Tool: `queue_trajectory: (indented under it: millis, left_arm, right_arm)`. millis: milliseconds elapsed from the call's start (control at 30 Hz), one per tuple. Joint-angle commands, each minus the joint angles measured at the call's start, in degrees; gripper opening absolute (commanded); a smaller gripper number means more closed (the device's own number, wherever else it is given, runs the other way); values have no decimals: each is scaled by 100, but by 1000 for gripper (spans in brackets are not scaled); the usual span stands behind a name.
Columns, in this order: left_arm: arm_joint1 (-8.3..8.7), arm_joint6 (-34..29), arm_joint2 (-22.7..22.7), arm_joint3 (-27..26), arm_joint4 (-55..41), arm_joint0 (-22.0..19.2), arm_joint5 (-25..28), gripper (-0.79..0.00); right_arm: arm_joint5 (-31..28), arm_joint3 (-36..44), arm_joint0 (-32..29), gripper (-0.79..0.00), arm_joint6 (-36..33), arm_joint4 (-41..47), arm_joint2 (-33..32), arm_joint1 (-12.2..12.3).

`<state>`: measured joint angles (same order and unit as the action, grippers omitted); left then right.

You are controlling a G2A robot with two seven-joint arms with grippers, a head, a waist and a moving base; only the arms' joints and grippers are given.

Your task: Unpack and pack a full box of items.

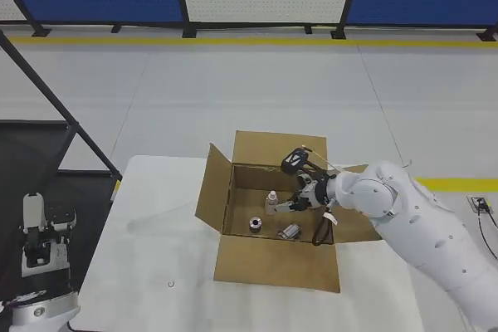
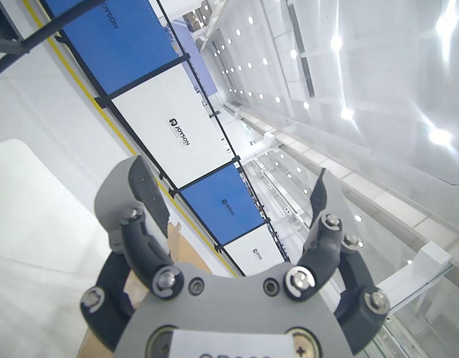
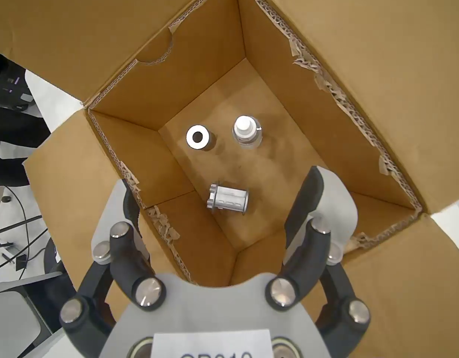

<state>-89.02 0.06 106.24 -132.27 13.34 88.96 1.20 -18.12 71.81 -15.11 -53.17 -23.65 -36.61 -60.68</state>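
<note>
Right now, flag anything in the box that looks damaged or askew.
The box has torn, ragged top edges. The spool lies on its side; the bottle and sleeve stand upright.

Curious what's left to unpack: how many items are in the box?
3, all on the box floor: a bottle and a roll standing side by side, and a metal cylinder lying apart from them. None seems hidden.

Open cardboard box (image 3: 199, 76), upright bottle (image 3: 246, 132) beside metal ring (image 3: 198, 137), ribbed cylinder (image 3: 228, 199) on its side, jaws apart
</note>
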Motion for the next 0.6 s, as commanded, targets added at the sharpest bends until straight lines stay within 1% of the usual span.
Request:
queue_trajectory:
  millis: [0,267,333,400,433,500,567]
  left_arm:
    - [-1,4,-5,1,6,-2,1,0]
    - [-1,4,-5,1,6,-2,1,0]
    - [12,-141,-47,21,12,6,21,0]
    - [28,-204,-63,109,88,-27,4,0]
    - [39,-260,-65,174,107,-53,-51,0]
    - [55,-366,-41,238,103,-74,-86,0]
    - [79,-511,44,277,113,-57,-76,0]
  right_arm:
    - [-5,12,-7,0,-10,3,-14,8]
    - [-5,12,-7,0,-10,3,-14,8]
    - [43,97,-77,0,51,-111,57,-14]
    - [240,99,-62,0,167,-358,178,-84]
    - [317,64,-33,0,195,-436,302,-159]
    - [303,-119,52,0,180,-485,462,-268]
    - [282,-362,176,0,233,-542,672,-432]
